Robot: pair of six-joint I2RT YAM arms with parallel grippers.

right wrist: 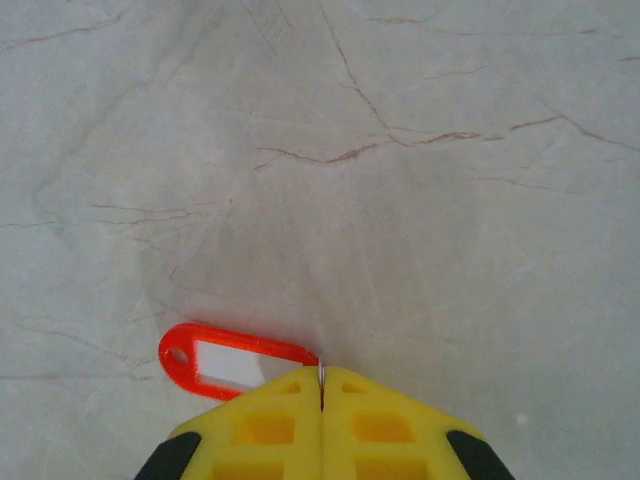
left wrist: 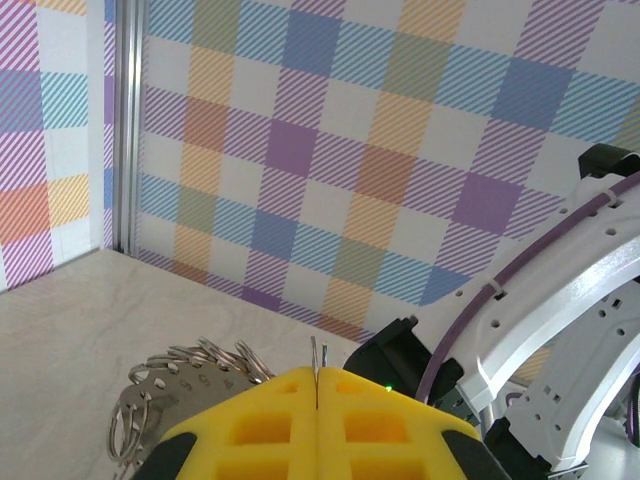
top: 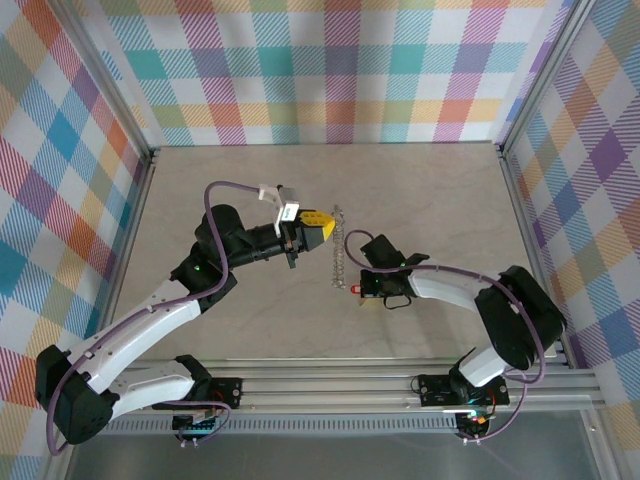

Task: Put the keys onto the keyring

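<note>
The keyring (top: pixel 337 246), a thin grey hoop fringed with small metal pieces, hangs edge-on at the table's middle. My left gripper (top: pixel 327 231) is shut on its rim. In the left wrist view the yellow jaws (left wrist: pixel 317 374) stand closed on two thin wires, and the keyring's fringe (left wrist: pixel 185 372) spreads to their left. The key (right wrist: pixel 228 357), with a red plastic head and a white label window, lies on the table. My right gripper (right wrist: pixel 321 374) is shut on the thin silver piece at its end. From above, the key (top: pixel 355 290) is a red dot just left of the right gripper (top: pixel 362 290), below the hoop.
Plaid walls and aluminium posts (top: pixel 520 190) close in the marble table (top: pixel 420 190) on three sides. My right arm (left wrist: pixel 560 330) crosses close in front of the left wrist camera. An aluminium rail (top: pixel 330 380) runs along the near edge.
</note>
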